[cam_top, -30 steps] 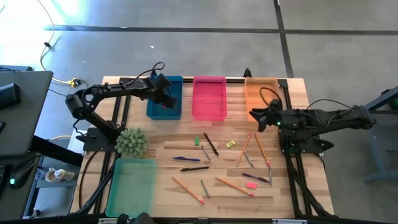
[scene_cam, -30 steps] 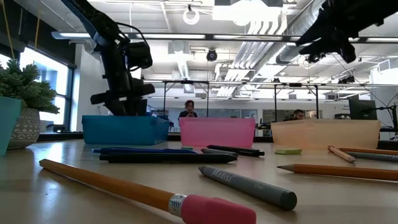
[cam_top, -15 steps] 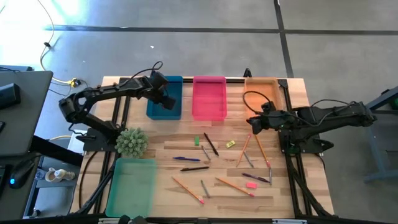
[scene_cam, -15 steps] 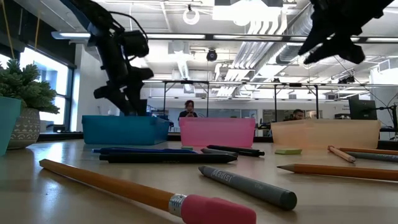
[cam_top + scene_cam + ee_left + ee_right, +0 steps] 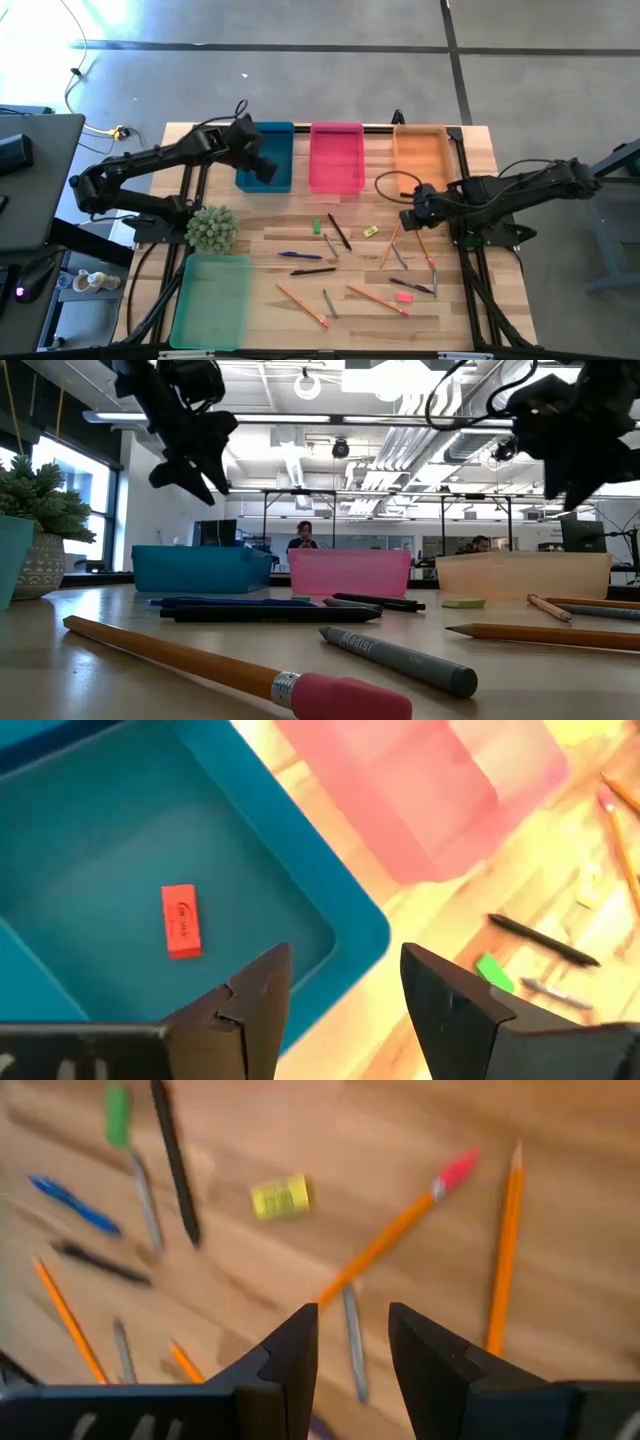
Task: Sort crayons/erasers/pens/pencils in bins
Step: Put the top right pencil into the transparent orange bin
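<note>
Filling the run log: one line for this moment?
left gripper: open, empty, above blue bin | red eraser in bin | right gripper: open, over pencils

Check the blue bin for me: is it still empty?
No, a red eraser lies on the floor of the blue bin, seen past the open left gripper.

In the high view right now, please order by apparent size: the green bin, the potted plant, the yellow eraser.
1. Green bin, clearly the largest.
2. Potted plant, much smaller than the bin.
3. Yellow eraser, by far the smallest.
</note>
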### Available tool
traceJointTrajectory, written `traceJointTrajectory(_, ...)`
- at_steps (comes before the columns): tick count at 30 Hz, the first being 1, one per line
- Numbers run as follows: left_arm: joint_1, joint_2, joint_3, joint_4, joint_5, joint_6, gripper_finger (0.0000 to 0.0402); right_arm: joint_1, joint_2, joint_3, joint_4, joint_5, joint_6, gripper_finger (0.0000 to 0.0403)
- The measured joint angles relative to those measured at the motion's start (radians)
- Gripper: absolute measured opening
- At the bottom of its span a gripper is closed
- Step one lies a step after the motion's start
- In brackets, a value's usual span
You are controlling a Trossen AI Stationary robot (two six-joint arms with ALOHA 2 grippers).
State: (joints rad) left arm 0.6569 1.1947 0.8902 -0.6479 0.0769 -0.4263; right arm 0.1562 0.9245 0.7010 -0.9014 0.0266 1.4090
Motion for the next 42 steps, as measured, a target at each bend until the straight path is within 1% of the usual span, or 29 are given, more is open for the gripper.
traceJointTrajectory(3,-0.021,-0.005,0.000,0.001,-0.004,-0.005,0.0174,0.048,0.026,0.000,-0.014,-0.031,0.041,0.0117)
traceJointTrajectory(11,-0.057,-0.005,0.000,0.001,-0.006,-0.015,0.0172,0.204,0.081,0.000,-0.060,-0.036,0.162,0.0117)
traceJointTrajectory(15,-0.066,-0.005,0.000,0.001,-0.006,-0.016,0.0172,0.288,0.117,-0.005,-0.059,-0.039,0.190,0.0117)
traceJointTrajectory(19,-0.073,-0.005,0.000,0.001,-0.006,-0.031,0.0172,0.361,0.160,-0.020,-0.053,-0.083,0.209,0.0118)
traceJointTrajectory(23,-0.077,-0.005,0.000,0.001,-0.006,-0.035,0.0172,0.413,0.198,-0.021,-0.051,-0.102,0.212,0.0133)
traceJointTrajectory(27,-0.077,-0.005,0.000,0.002,-0.006,-0.057,0.0172,0.443,0.236,-0.021,-0.058,-0.096,0.241,0.0161)
traceJointTrajectory(30,-0.077,-0.004,0.000,0.002,-0.006,-0.066,0.0172,0.460,0.271,-0.026,-0.058,-0.094,0.243,0.0175)
traceJointTrajectory(35,-0.077,-0.004,0.000,0.002,-0.006,-0.068,0.0172,0.475,0.305,-0.065,-0.027,-0.106,0.244,0.0178)
traceJointTrajectory(39,-0.077,-0.004,0.000,0.004,-0.002,-0.069,0.0172,0.475,0.307,-0.115,0.042,-0.108,0.268,0.0177)
traceJointTrajectory(42,-0.077,-0.004,0.000,0.004,-0.002,-0.069,0.0172,0.475,0.307,-0.136,0.053,-0.108,0.293,0.0172)
